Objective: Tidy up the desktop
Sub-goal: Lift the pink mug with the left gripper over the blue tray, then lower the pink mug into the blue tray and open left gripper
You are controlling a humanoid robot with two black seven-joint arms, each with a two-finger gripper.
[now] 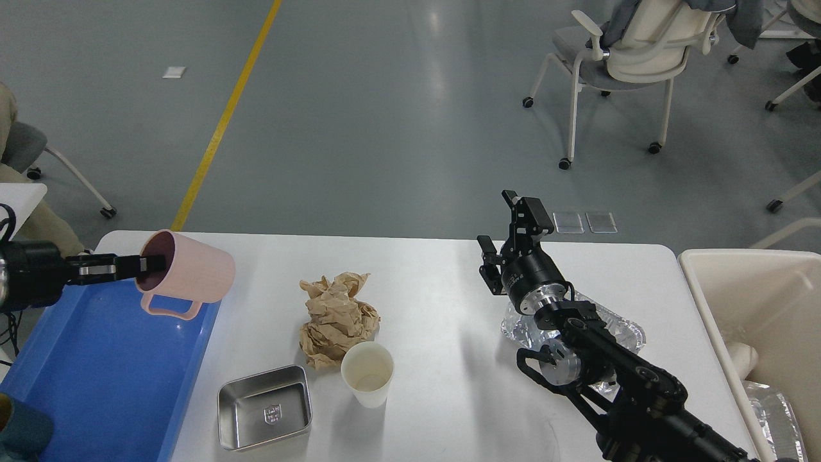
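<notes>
The white desktop (436, 289) fills the lower view. My left gripper (146, 264) comes in from the left and is shut on the rim of a pink mug (192, 273), held tilted on its side over the far right edge of the blue tray (109, 372). My right gripper (499, 223) is open and empty, raised above the desktop's right part, over crumpled foil (616, 330). A crumpled brown paper (337, 317), a white paper cup (367, 373) and a steel square dish (265, 407) lie on the desktop's middle.
A cream bin (763, 321) stands off the right edge with foil and other trash inside. A teal object (19, 430) sits at the tray's near left corner. Chairs stand on the grey floor beyond the table.
</notes>
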